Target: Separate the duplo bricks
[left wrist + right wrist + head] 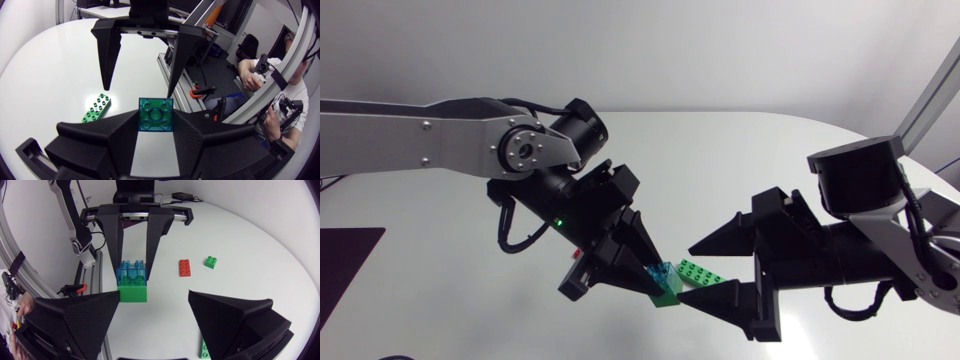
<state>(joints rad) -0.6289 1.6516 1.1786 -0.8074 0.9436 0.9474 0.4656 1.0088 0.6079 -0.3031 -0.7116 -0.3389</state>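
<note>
Two duplo bricks sit pressed together as one stack (662, 285): a clear blue brick (131, 272) on top and a green brick (133, 292) under it. The stack is close to a straight edge of the table (770, 160); its base hangs well clear of the tabletop. The left gripper (653, 278) comes down on it at a slant, its two fingers pressed against opposite sides of the blue brick.

The right gripper (686, 273) faces the stack from the other side, just beside it but apart from it, its fingers spread wide with nothing held between them. A long green brick (702, 272) lies flat on the table, studs up, and in the head view it falls in the gap between those spread fingers. No finger touches it.

Beyond the left gripper and farther in from that edge, a red brick (185, 267) and a small green brick (210, 261) lie near each other but apart.
</note>
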